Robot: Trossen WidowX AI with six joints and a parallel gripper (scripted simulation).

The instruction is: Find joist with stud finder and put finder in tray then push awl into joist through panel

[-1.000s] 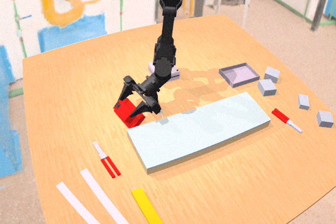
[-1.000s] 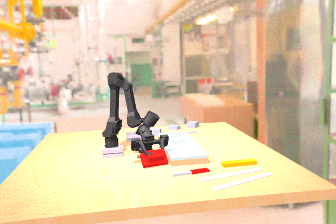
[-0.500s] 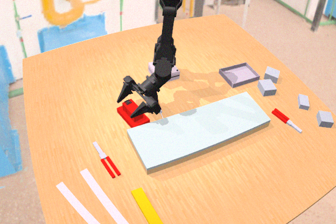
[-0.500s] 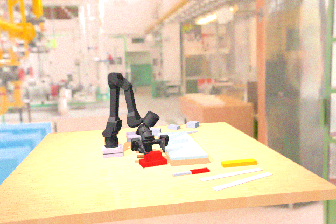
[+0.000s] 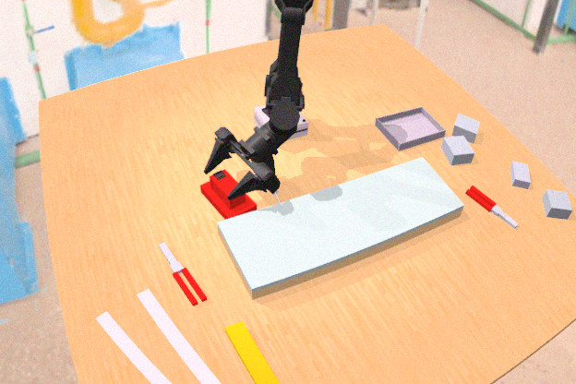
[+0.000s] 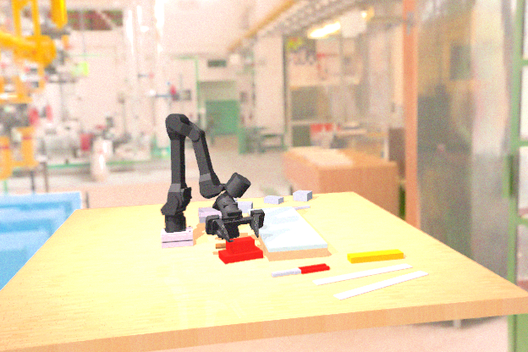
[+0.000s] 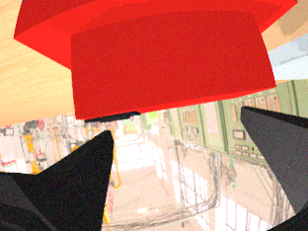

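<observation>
The red stud finder (image 5: 226,191) (image 6: 240,250) (image 7: 173,64) sits base down on the table, beside the left end of the pale floor panel (image 5: 341,228) (image 6: 294,230). My gripper (image 5: 218,184) (image 6: 243,238) (image 7: 180,125) is open and empty, its fingertips spread close to the stud finder's raised block. A thin metal shaft (image 5: 277,197), apparently the awl's, shows beside the gripper at the panel's back edge; its handle is hidden there. A brown piece (image 6: 220,245) behind the stud finder may be that handle. The lavender tray (image 5: 422,138) stands behind the panel and holds nothing visible.
A red-handled tool (image 5: 191,283) (image 6: 313,268) lies left of the panel, and another (image 5: 481,198) lies right of it. Grey blocks (image 5: 458,150) (image 5: 557,204) stand at the right. A yellow bar (image 5: 251,352) (image 6: 375,255) and two white strips (image 5: 176,333) (image 6: 362,274) lie in front.
</observation>
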